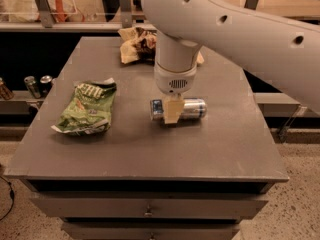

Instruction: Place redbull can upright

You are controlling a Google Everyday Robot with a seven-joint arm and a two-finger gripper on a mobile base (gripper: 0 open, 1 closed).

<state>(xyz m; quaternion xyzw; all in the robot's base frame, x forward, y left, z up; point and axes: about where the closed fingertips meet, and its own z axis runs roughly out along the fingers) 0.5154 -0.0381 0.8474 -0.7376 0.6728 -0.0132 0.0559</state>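
Observation:
The redbull can (192,109) is slim and silver-and-blue. It lies on its side on the grey table (150,154), right of the middle, with its long axis running left to right. My gripper (172,110) hangs straight down from the big white arm and is right at the can's left half, covering part of it. The can's left end (156,110) shows just past the gripper.
A crumpled green snack bag (86,108) lies on the left of the table. A tan and brown snack bag (134,43) lies at the back edge. Three small dark cans (39,85) stand on a lower shelf to the left. Drawers run below the table's front edge.

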